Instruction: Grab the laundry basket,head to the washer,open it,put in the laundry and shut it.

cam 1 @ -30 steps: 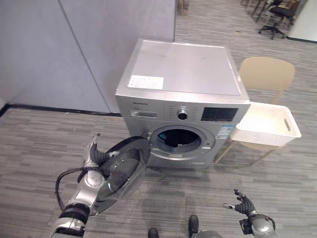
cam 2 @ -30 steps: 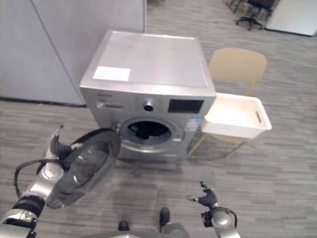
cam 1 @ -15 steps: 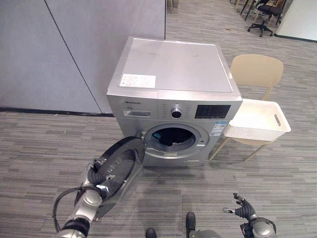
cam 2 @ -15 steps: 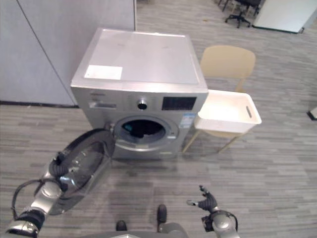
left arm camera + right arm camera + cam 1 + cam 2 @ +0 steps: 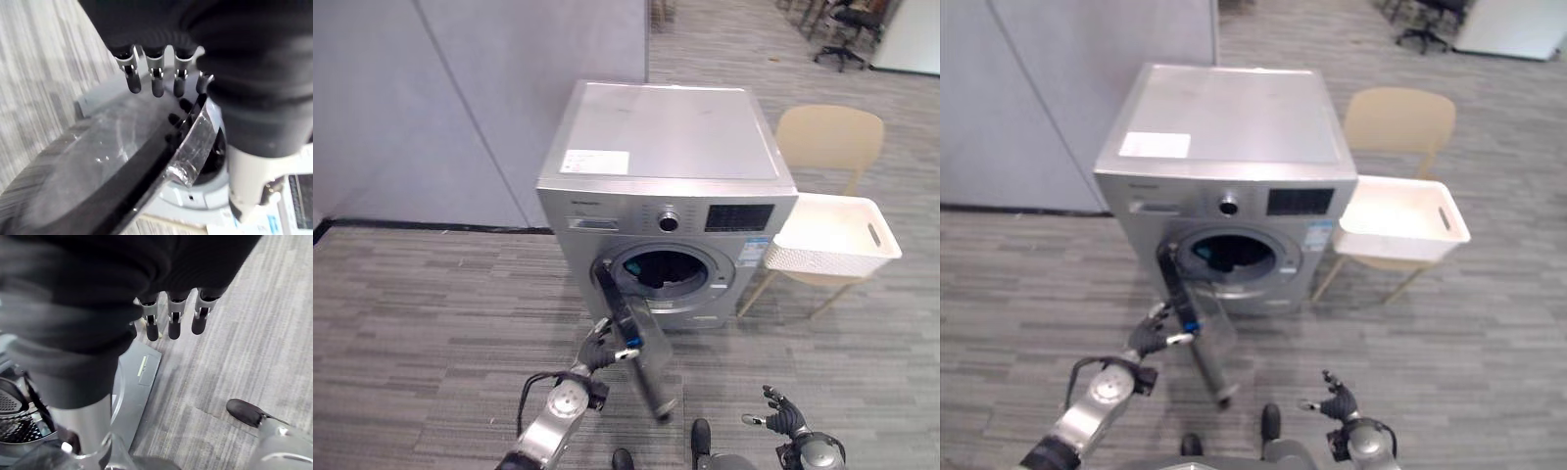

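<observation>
washer door (image 5: 636,338) has swung half shut, left hand (image 5: 600,351) fingers straight against it.

No wording can be made out on the washer (image 5: 671,166). A white label (image 5: 598,162) is stuck on its lid, its print too small to read. A dark display panel (image 5: 739,217) beside the dial (image 5: 670,220) shows no legible figures, and a blue sticker (image 5: 757,249) below it is unreadable.
</observation>
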Available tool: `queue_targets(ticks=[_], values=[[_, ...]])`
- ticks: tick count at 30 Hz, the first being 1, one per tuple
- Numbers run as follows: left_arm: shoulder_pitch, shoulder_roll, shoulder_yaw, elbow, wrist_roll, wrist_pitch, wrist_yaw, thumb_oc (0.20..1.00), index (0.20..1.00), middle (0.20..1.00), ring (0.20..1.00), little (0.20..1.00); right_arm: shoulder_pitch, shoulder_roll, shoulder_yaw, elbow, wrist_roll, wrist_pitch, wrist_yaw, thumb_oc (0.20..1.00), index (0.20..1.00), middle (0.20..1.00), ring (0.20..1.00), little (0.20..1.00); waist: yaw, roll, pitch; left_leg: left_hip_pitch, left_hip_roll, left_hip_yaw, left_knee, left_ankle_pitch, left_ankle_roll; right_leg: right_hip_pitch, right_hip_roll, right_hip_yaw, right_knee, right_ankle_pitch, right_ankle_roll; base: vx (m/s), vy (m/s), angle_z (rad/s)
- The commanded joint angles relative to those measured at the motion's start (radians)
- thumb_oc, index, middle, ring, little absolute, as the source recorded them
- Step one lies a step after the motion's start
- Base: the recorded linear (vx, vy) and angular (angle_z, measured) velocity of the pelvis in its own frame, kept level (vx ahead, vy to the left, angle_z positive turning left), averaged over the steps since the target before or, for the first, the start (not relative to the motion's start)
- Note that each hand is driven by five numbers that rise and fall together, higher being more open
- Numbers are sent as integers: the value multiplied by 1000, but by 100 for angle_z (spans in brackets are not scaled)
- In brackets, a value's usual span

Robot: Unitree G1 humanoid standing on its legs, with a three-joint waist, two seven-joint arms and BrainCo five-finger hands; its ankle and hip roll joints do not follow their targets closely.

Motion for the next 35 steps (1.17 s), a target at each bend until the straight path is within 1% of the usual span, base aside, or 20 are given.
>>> queue_targets(ticks=[1,3,6,9,10,11,12,15,17,18,19,23,24,25,27,28,29,30,33,35], values=[[-198,-91,-9,5,-15,-87,-7,1000,1000,1000,1000,1000,-61,-54,-13,-38,-31,-9,-23,1000,1000,1000,1000,1000,-48,38,60,17,13,-37,2,-49,-25,68,2,35,48,-125,83,-26,9,-48],[-271,-92,-9,87,38,-79,34,1000,1000,1000,1000,1000,-74,-70,-9,-51,-28,-8,-28,1000,1000,1000,1000,1000,-73,47,72,1,13,-13,2,-46,-25,34,6,61,53,-116,82,-19,26,-37],[-360,-87,20,278,75,-64,96,1000,1000,1000,1000,1000,-104,-92,6,-61,-28,-9,-41,1000,1000,1000,1000,1000,-97,51,97,-31,17,30,2,-37,-26,-28,16,101,60,-98,87,-27,18,-73],[-497,-27,40,468,90,-56,141,1000,1000,1000,1000,1000,-142,-110,21,-76,-15,-18,-50,1000,1000,1000,1000,1000,-120,46,109,-81,25,62,2,-22,-29,-91,27,125,58,-73,93,-35,-5,-80],[-498,-27,40,469,90,-56,141,1000,1000,1000,1000,1000,-143,-110,21,-76,-15,-18,-50,1000,1000,1000,1000,1000,-120,46,109,-82,25,63,2,-22,-29,-92,27,126,58,-73,93,-33,-17,-55],[-545,10,45,510,92,-59,149,1000,1000,1000,1000,1000,-148,-119,21,-88,-6,-25,-54,1000,1000,1000,1000,1000,-127,43,112,-98,29,70,2,-17,-32,-106,29,129,54,-65,94,-32,-68,-55],[-619,74,61,534,75,-70,161,1000,1000,1000,1000,1000,-137,-125,15,-91,15,-44,-61,1000,1000,1000,1000,1000,-129,39,113,-126,39,66,2,-4,-42,-123,27,113,48,-59,94,-32,-68,-38],[-604,73,69,476,71,-79,172,1000,1000,1000,1000,1000,-117,-118,3,-78,18,-51,-68,1000,1000,1000,1000,1000,-124,39,109,-129,41,51,2,-2,-46,-118,24,97,46,-63,91,-2,-59,3],[-552,57,82,389,54,-93,171,1000,1000,1000,1000,1000,-104,-111,-10,-61,20,-53,-74,1000,1000,1000,1000,1000,-114,38,102,-123,41,31,2,-3,-47,-102,22,80,44,-71,86,22,-58,31],[-454,47,103,255,38,-106,159,1000,1000,1000,1000,1000,-89,-102,-27,-57,20,-51,-75,1000,1000,1000,1000,1000,-100,38,93,-110,40,16,2,-8,-47,-80,21,66,38,-79,82,23,-52,31],[-453,48,103,254,38,-105,159,1000,1000,1000,1000,1000,-89,-102,-26,-57,20,-51,-75,1000,1000,1000,1000,1000,-100,38,90,-114,40,17,2,-6,-47,-84,21,67,38,-77,81,41,-41,30],[-199,7,163,93,-9,-119,108,1000,1000,1000,1000,1000,-77,-78,-55,-41,14,-44,-70,1000,1000,1000,1000,1000,-61,36,68,-70,35,-14,2,-20,-45,-9,22,42,21,-96,75,43,-38,31],[-198,7,164,92,-9,-119,108,1000,1000,1000,1000,1000,-77,-77,-55,-41,14,-44,-70,1000,1000,1000,1000,1000,-61,35,66,-73,35,-13,2,-18,-45,-12,22,42,20,-94,74,64,-39,26],[-98,4,190,63,1,-118,81,1000,1000,1000,1000,1000,-83,-65,-71,-22,12,-38,-64,1000,1000,1000,1000,1000,-39,33,48,-56,31,-27,2,-24,-45,17,23,33,10,-99,71,43,-36,23],[-14,-2,217,60,3,-105,59,1000,1000,1000,1000,1000,-91,-59,-80,-9,7,-35,-61,1000,1000,1000,1000,1000,-20,31,37,-43,30,-40,2,-25,-44,40,23,21,4,-104,70,37,-29,23],[-12,-2,218,58,3,-105,58,1000,1000,1000,1000,1000,-91,-59,-79,-9,7,-35,-61,1000,1000,1000,1000,1000,-21,30,37,-42,30,-41,2,-26,-44,42,23,20,3,-104,70,20,-16,23],[29,-1,234,66,9,-100,48,1000,1000,1000,1000,1000,-95,-56,-84,-2,6,-32,-59,1000,1000,1000,1000,1000,-11,29,32,-35,30,-48,2,-27,-43,52,22,14,2,-108,69,23,-17,26],[86,-4,259,105,25,-84,34,1000,1000,1000,1000,1000,-105,-52,-90,15,6,-28,-56,1000,1000,1000,1000,1000,7,26,23,-27,28,-62,2,-26,-43,68,21,7,1,-112,68,24,-21,24],[136,-10,280,165,49,-69,23,1000,1000,1000,1000,1000,-108,-51,-90,23,3,-22,-49,1000,1000,1000,1000,1000,22,22,15,-14,27,-76,2,-29,-42,88,19,-9,2,-118,66,14,-4,31],[184,-23,301,269,73,-51,8,1000,1000,1000,1000,1000,-110,-47,-86,53,-2,-14,-41,1000,1000,1000,1000,1000,40,20,5,0,22,-91,2,-30,-40,110,17,-23,4,-126,64,10,20,27]])
